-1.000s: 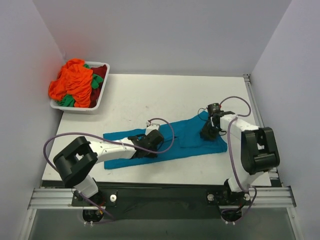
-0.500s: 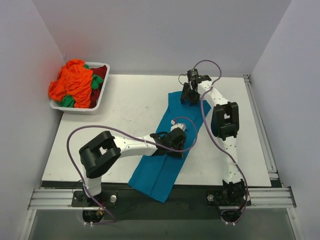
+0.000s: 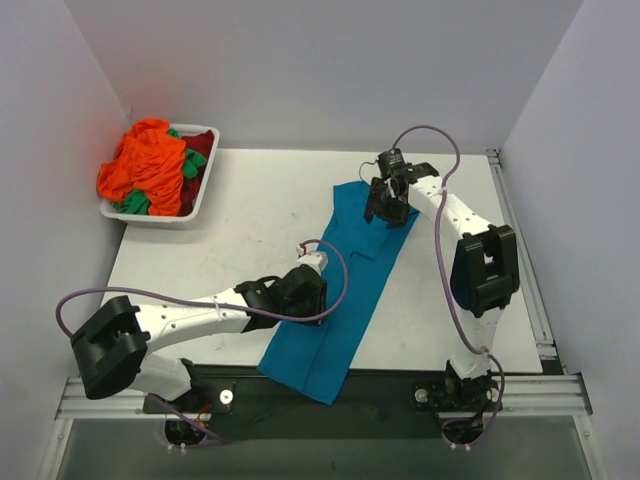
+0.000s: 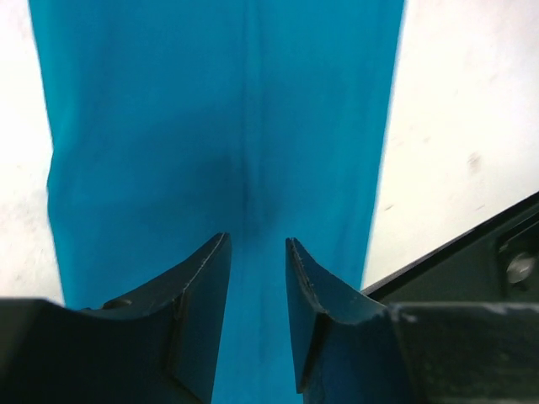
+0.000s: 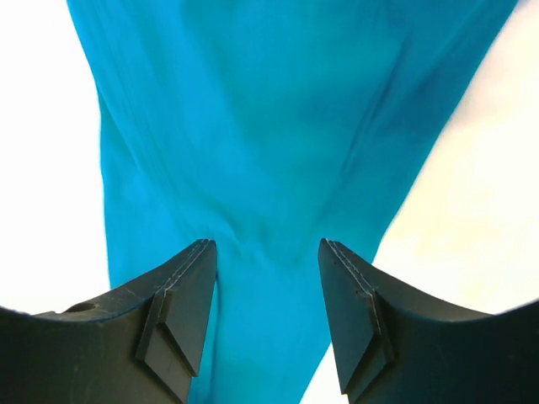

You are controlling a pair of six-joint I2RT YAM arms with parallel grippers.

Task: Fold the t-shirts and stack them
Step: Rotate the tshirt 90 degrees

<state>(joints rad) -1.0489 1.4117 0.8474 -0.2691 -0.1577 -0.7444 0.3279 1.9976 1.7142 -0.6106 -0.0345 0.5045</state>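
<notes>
From above, the teal t-shirt (image 3: 345, 300) lies as a long folded strip, slanting across the table (image 3: 250, 200) from far right toward the near edge, where its lower end hangs over the black rail (image 3: 400, 385). Only this view takes in the white tray (image 3: 160, 219) at the far left corner, heaped with an orange t-shirt (image 3: 145, 165), a green t-shirt (image 3: 192, 163) and a dark red t-shirt (image 3: 200, 143).

The left tool (image 3: 305, 292) sits low at the strip's left edge, near its middle. The right tool (image 3: 385, 205) is over the far end of the strip. Neither tool's grip can be read from overhead.

The wrist cameras fill that in. On the right wrist, wrinkles in the teal cloth fan out from between the fingers (image 5: 189, 286), but this tool is part open above the shirt, not pinching it. On the left wrist the fingers (image 4: 210, 278) stand a narrow gap apart over flat cloth, a faint crease running into the gap. Whether cloth is nipped there I cannot tell.
</notes>
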